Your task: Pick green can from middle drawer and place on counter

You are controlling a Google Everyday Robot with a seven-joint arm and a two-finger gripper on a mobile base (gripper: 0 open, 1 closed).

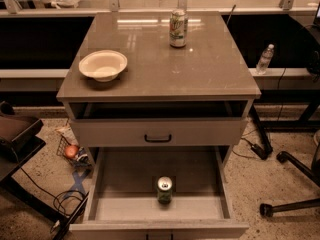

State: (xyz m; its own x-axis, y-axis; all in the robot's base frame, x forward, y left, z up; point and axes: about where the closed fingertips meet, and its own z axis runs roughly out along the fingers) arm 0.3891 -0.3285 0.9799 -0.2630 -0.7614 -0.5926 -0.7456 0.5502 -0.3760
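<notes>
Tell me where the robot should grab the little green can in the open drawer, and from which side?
Probably best to grip the green can by its round sides, just below the silver top, coming down from above. It stands upright near the front of the middle drawer, apart from the walls, so there is room on either side. The gripper is not in view.

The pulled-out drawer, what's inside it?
One green can stands upright near the front of the middle drawer. Its back end sits under the drawer above, hidden. The hand is not in view.
</notes>
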